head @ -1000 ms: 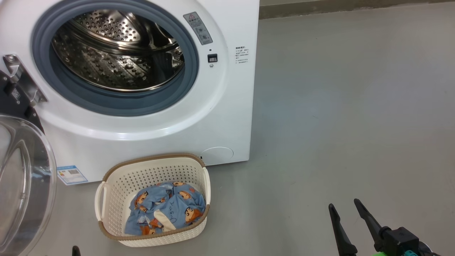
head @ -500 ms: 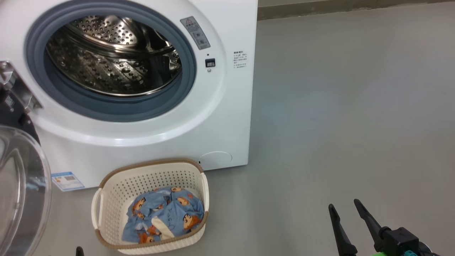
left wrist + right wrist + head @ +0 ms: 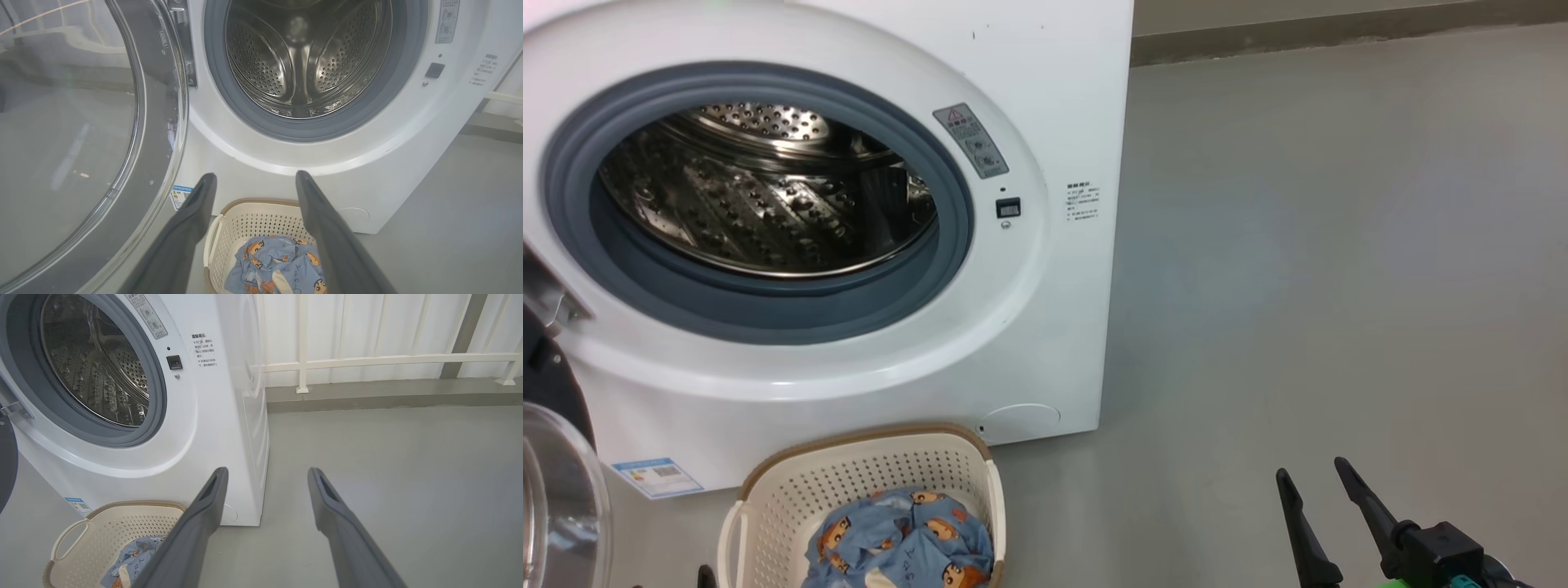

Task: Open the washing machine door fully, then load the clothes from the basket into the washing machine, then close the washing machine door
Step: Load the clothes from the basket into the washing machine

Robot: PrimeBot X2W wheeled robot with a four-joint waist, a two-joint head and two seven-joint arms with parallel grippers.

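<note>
Door (image 3: 81,143) stands open, left of frame in the left wrist view, edge-cropped. Basket (image 3: 866,482) holding clothes (image 3: 898,543) sits bottom centre-left before the washer (image 3: 1054,343), bottom cut off. Left gripper (image 3: 254,175) fingers are spread, above the basket. Right gripper (image 3: 1311,469) fingers are spread, lower right over the floor (image 3: 1298,286). Railing (image 3: 367,359) stands behind.

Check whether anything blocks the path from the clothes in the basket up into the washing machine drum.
Nothing visible does. The washing machine door is swung aside to the left of the opening, the drum looks empty, and the clothes lie in the open-topped basket on the floor in front of it.
</note>
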